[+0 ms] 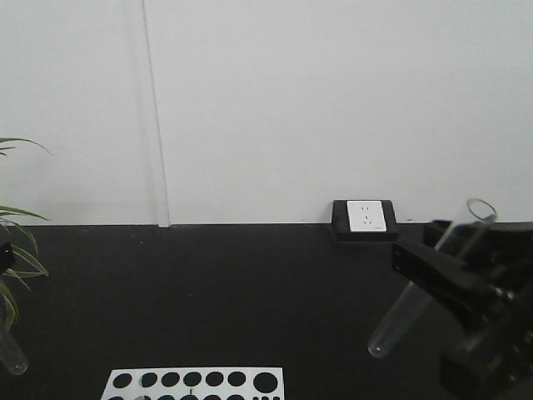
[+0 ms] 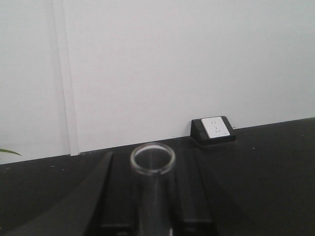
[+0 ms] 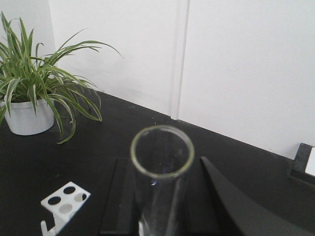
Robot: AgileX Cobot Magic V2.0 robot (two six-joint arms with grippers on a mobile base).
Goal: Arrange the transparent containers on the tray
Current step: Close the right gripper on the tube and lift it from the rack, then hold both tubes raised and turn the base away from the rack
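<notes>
Slanting through the right pincer (image 1: 445, 262), a test tube (image 1: 398, 323) sits clamped.

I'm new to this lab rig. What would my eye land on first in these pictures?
A clear test tube held tilted, rim up, in the right gripper stands out at the right of the front view, above the black table. A second tube, held in the left gripper, shows in the lower middle of the left wrist view. Then the white holed tray at the table's near edge and the potted plant at the left.
</notes>
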